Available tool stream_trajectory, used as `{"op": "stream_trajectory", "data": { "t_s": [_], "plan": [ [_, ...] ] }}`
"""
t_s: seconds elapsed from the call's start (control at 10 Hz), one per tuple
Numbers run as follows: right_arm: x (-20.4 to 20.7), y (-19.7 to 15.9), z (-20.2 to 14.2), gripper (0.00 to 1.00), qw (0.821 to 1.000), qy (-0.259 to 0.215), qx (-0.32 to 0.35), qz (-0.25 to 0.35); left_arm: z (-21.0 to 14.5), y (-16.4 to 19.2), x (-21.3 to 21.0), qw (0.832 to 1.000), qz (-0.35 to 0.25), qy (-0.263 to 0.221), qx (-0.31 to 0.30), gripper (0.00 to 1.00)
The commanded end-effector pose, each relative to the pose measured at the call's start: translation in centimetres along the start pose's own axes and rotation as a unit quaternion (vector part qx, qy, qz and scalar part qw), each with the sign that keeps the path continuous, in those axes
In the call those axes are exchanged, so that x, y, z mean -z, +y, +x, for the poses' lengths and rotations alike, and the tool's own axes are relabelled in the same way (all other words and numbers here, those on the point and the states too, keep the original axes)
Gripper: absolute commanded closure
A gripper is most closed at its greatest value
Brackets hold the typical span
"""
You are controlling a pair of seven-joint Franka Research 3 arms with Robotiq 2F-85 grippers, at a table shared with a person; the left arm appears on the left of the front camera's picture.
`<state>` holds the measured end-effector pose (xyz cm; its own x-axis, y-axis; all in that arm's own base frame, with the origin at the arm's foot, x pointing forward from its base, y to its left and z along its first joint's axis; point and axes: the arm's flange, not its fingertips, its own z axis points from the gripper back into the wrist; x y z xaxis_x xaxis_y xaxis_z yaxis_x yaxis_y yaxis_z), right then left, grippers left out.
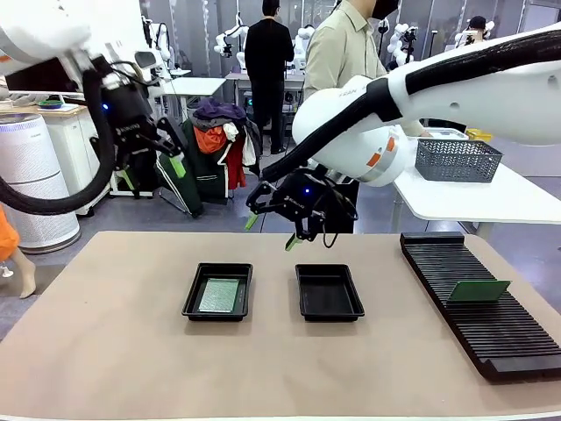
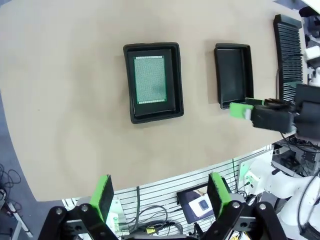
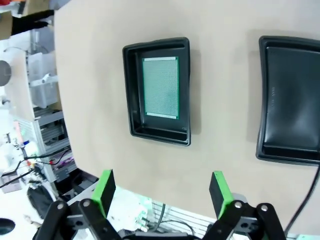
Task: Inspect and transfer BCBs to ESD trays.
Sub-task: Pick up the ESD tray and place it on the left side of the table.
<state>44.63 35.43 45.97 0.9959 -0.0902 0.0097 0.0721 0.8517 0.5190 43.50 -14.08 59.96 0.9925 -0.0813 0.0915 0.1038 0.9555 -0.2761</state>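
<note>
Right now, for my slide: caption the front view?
Open left gripper and right gripper raised; two ESD trays, one holding a BCB; another board stands in the rack.

Two shallow black rectangular plastic trays with raised flared rims lie flat side by side on the tan table top, near each other but apart; the left tray (image 1: 216, 316) (image 2: 129, 80) holds one thin flat rectangular board (image 1: 220, 295) (image 2: 150, 79) with a pale grey-green dotted face and a green border, lying flat on the tray floor, face up, inside the walls; the right tray (image 1: 329, 294) (image 3: 292, 100) shows its bare black floor; a second thin green board (image 1: 479, 290) stands tilted on its long edge in the long black ribbed rack (image 1: 491, 338), well apart to the right of the trays.
</note>
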Motion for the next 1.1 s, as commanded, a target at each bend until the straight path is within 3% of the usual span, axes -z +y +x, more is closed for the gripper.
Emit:
{"op": "stream_trajectory", "data": {
  "t_s": [0.0, 1.0],
  "plan": [
    [-0.3, -2.0, -0.7, 0.0, 0.999, -0.002, -0.009, 0.038, 1.1, -0.4, 2.9, 1.0, 0.013, 0.005, -0.011, 0.0],
    [-0.5, -1.0, -0.1, 0.0, 1.0, 0.004, -0.001, 0.024, 5.4, 0.7, 18.4, 0.996, 0.083, -0.009, -0.02, 0.0]
  ]
}}
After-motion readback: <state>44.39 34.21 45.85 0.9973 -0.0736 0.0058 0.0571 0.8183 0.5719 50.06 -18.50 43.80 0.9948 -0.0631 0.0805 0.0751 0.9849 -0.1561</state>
